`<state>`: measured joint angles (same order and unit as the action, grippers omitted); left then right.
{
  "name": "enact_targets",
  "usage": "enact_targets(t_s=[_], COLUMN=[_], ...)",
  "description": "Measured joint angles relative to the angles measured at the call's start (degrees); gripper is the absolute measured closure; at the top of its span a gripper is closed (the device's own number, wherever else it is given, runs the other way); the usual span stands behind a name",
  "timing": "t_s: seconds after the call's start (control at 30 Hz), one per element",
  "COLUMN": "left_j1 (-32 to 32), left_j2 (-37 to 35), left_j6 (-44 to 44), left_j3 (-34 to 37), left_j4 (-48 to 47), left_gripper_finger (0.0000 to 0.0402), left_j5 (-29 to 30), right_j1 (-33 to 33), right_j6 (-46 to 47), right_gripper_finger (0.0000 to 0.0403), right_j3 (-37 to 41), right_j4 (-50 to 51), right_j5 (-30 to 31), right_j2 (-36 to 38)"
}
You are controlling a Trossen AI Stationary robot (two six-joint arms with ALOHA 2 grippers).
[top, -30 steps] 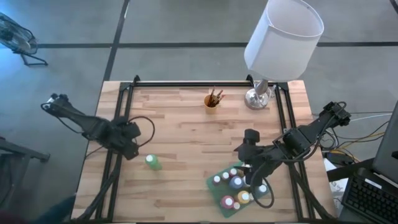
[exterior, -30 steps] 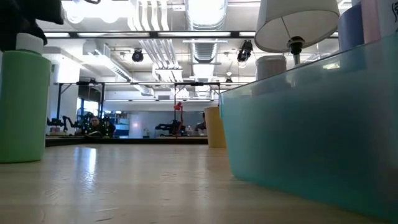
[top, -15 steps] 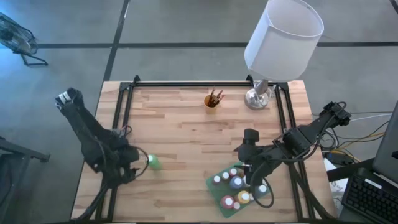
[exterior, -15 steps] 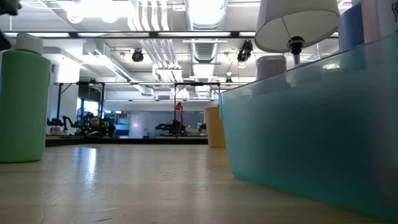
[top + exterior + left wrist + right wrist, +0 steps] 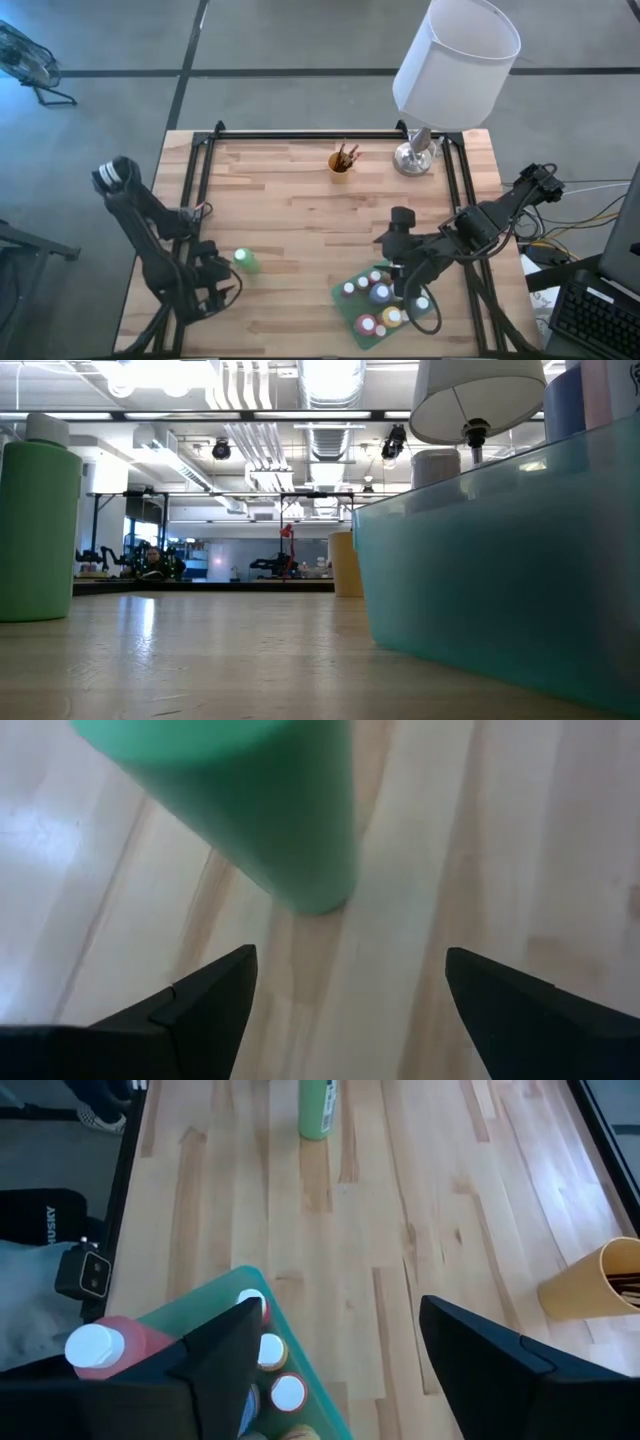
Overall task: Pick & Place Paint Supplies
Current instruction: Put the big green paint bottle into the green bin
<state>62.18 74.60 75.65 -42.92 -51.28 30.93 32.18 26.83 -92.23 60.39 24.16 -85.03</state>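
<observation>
Pale wooden bench (image 5: 300,215) under me, lamp (image 5: 455,55) at upper right. My left gripper (image 5: 345,995) sits lower left of the high view with fingers spread wide, empty; the green bottle (image 5: 246,261) stands just ahead of them, apart. I'd centre it between the fingers and go low before closing. My right gripper (image 5: 335,1345) hovers open over the teal tray (image 5: 352,305) of bottles, lower right.

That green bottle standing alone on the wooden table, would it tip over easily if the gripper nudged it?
Probably yes. The tall green plastic bottle with a white cap stands upright on a narrow base, so a push near the top would likely topple it. Once down, its round body would probably roll on the smooth wooden table. It looks light, and its smooth sides may be slippery.
</observation>
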Motion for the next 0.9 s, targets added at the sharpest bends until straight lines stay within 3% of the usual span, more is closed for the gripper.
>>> enact_targets(t_s=[0.2, 0.53, 0.9], left_j1=[0.6, 1.5, 1.4], left_j2=[1.5, 1.2, 1.4], left_j6=[4.8, 1.2, -3.1], left_j3=[4.7, 13.9, 21.4], left_j4=[1.9, 20.5, 35.3], left_gripper_finger=[0.0074, 0.0074, 0.0074], left_j5=[3.0, 10.8, 19.1], right_j1=[0.0, -0.1, -0.3], right_j6=[0.1, 0.0, -0.1], right_gripper_finger=[0.0117, 0.0101, 0.0125], right_j3=[0.0, 0.0, 0.0], right_j4=[-1.3, -1.3, -1.4], right_j5=[0.0, 0.6, 1.4], right_j2=[0.0, 0.0, 0.0])
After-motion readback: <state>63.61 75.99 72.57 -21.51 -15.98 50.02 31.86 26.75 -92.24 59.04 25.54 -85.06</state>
